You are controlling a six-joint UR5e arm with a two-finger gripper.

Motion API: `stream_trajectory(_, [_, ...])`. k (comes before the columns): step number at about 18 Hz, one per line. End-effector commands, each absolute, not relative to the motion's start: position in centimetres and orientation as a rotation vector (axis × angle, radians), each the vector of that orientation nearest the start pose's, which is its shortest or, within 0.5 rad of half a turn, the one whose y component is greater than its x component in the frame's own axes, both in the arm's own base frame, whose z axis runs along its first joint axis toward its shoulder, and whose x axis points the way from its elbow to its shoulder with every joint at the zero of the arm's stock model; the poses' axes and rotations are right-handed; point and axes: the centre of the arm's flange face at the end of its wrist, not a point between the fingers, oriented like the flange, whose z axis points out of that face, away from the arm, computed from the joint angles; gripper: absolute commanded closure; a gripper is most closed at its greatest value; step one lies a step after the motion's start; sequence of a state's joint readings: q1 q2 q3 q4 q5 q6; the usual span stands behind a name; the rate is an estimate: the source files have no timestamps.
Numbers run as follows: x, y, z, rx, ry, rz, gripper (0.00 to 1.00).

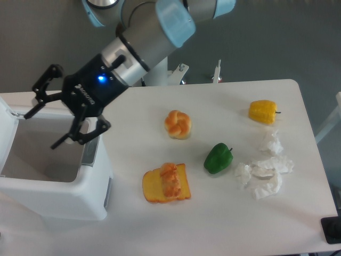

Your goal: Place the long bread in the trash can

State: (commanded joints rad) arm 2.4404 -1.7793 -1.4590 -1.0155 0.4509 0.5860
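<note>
At the bench's left edge, pincer (pixel 56 109) hangs spread and empty over the open trash can (pixel 53 200). Long bread lies on the toast slice, not yet inside. Risk: fingers catching the can's rim on withdrawal.

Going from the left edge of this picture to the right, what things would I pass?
Boxy white plastic trash can with the open black two-finger gripper above it → flat toast slice with the long bread on top → round knotted bun → green pepper → crumpled white tissues.
</note>
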Motion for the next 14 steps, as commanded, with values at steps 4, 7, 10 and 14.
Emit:
stream_trajectory(4, [-32.7,54.5,54.4,-2.043,-0.024,-0.585,0.06])
stream_trajectory(7, [-34.2,53.9,53.8,-2.088,-0.058,-0.522,0.00])
stream_trajectory(10, [-36.0,52.6,54.3,-2.184,-0.078,-0.342,0.00])
stream_trajectory(14, [-36.7,51.6,55.1,-2.265,-0.075,-0.182,0.00])
